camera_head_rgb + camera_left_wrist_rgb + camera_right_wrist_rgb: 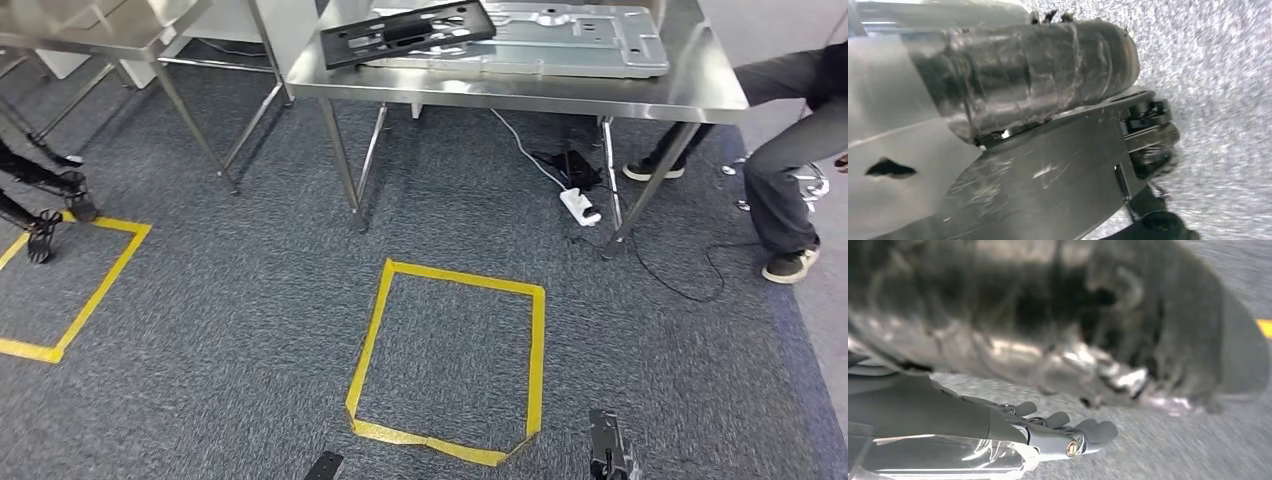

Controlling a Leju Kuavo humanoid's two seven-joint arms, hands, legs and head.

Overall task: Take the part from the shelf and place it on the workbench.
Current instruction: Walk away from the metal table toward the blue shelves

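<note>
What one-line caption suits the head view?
Steel workbench bearing a black part on a grey panel, beyond a yellow floor square.

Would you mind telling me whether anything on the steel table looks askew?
Yes: the black part lies skewed across the silver panel, its left end close to the steel table edge.

Lay flat on the steel workbench (560, 95) at the far side of the head view: one black part (408, 32), a long flat plate with cut-out slots, slightly skewed. Rested with its right portion on top of a larger silver-grey moulded panel (560, 40), left end reaching toward the bench's left edge. Silver-grey panel lay flat too, spanning most of the bench top, rounded corners, raised ribs and holes visible. Finer detail of either piece not resolvable.
</note>
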